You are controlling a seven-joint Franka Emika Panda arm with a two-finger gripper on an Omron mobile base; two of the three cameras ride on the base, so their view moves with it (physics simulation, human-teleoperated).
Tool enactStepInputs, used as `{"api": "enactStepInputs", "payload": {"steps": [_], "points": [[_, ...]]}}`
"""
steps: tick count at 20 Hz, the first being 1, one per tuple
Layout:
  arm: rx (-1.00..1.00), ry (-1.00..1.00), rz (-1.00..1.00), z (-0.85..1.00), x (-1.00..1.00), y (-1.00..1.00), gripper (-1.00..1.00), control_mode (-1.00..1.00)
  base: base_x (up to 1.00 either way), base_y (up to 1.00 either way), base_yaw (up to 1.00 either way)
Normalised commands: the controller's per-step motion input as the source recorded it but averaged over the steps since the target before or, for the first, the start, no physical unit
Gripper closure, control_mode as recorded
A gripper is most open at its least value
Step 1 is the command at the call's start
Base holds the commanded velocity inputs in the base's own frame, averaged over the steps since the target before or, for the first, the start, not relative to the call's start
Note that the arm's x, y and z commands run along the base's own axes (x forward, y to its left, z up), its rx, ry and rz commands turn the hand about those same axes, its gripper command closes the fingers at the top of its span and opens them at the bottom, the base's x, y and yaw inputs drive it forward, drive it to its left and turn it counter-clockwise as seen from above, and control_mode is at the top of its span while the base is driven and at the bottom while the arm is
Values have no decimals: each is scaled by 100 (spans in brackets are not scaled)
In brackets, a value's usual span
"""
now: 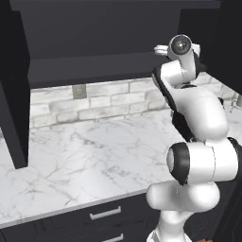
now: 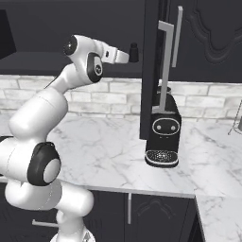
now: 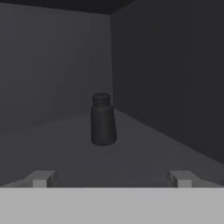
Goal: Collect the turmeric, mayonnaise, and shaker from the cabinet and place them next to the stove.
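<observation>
End effector (image 3: 111,178) agape (fingertips apart); shaker (image 3: 103,120) upright inside cabinet (image 3: 166,65).

Gripper (image 3: 111,178) spread wide inside the cabinet (image 3: 166,78), bare shelf straight ahead of it, shaker (image 3: 103,119) standing alone dead ahead, apart from both walls, open room either side, corner close behind it, side wall hemming the right
</observation>
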Motion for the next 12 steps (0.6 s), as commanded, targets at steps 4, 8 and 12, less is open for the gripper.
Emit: {"api": "enactStepInputs", "payload": {"steps": [4, 8, 12], "points": [[5, 6, 0, 0, 18, -3, -100, -100, 0, 0, 0], [10, 2, 0, 0, 8, -4, -100, -100, 0, 0, 0], [13, 7, 0, 0, 34, 0, -100, -100, 0, 0, 0]]}}
